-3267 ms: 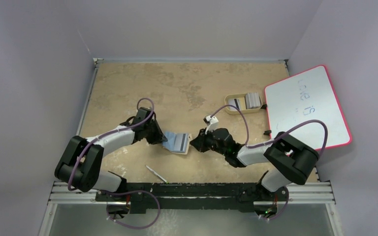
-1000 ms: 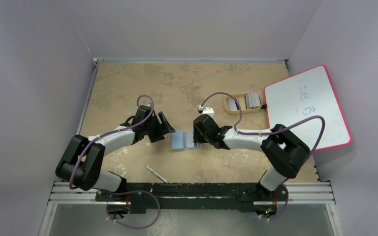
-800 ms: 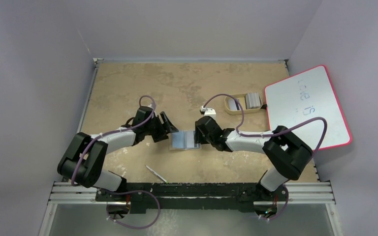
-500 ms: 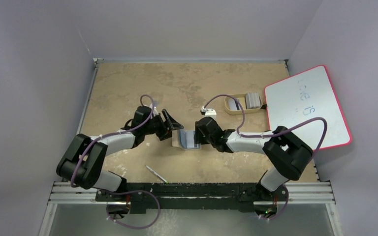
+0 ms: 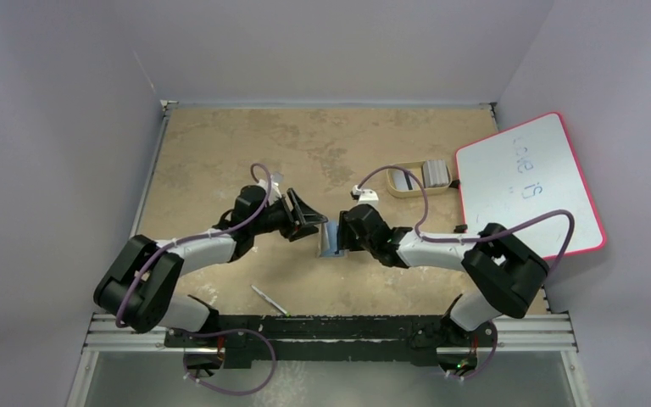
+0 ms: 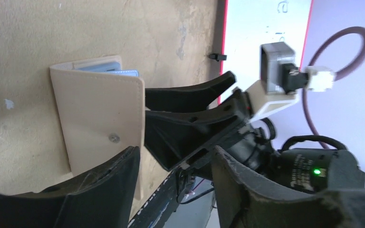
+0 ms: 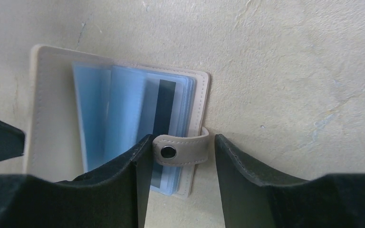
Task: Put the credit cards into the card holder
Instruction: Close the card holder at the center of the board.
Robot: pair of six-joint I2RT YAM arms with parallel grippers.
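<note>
Top view: the small tan leather-like bifold card holder stands half folded near the middle of the mottled tan table, between both tools. The left gripper is at its left side with jaws spread wide. The right gripper is at its right side. Pale grey-white credit cards lie in the beige oval tray at far right, beside the pink-edged whiteboard. Left wrist view: the jaws are apart and grip nothing. The raised tan cover sits just beyond one finger; contact cannot be confirmed. Right wrist view: the jaws are parted, straddling the snap tab without clamping it. A dark-striped card sits in a blue-grey pocket.
</note>
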